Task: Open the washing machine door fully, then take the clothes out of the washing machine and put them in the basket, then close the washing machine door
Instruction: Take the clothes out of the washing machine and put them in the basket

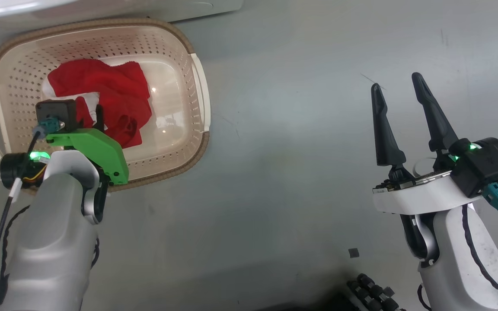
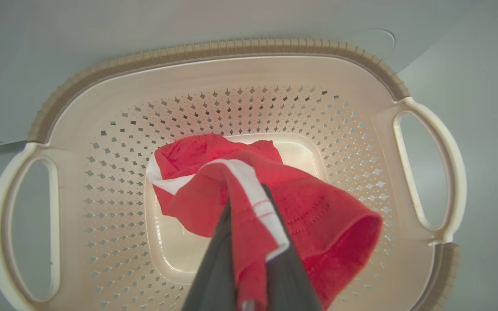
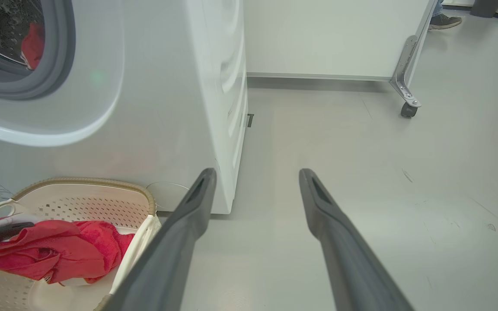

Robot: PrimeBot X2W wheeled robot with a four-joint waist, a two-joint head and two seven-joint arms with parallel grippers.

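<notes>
Over the cream perforated plastic basket's (image 2: 214, 49) middle, left gripper (image 2: 249, 196) clamps the red, white-striped fabric garment (image 2: 318, 207) low, ready to drop it inside; right gripper (image 1: 397, 82) waits wide and empty, free for the next reach.

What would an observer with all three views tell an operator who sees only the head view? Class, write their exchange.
Operator: Are the left jaws holding anything over the basket?
Observer: Yes. The left wrist view shows them shut on the red clothes.
Operator: Is the washing machine empty?
Observer: No. The right wrist view shows red fabric inside its drum.
</notes>
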